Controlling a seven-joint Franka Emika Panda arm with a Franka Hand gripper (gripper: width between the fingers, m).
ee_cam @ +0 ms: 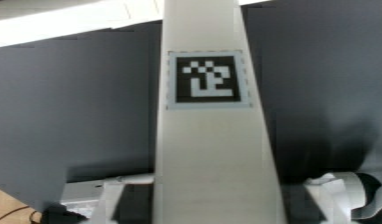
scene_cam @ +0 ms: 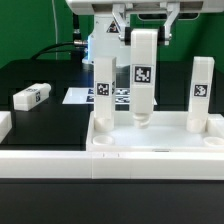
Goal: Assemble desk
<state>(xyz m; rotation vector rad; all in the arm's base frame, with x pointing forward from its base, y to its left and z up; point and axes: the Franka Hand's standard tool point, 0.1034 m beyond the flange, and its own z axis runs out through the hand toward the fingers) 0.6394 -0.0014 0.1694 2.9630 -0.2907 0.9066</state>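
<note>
Gripper (scene_cam: 144, 30): top centre of the exterior view, pinching the held leg (scene_cam: 143, 80) by its upper end.
Leg position: upright at frame centre, straight beneath the fingers, lower tip in the air above the desk top (scene_cam: 165, 140).
Tray position: lower right of frame.

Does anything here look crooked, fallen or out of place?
Only one short white tagged block leg lies flat on the black table, apart from the white rimmed desk top where two legs stand upright.
</note>
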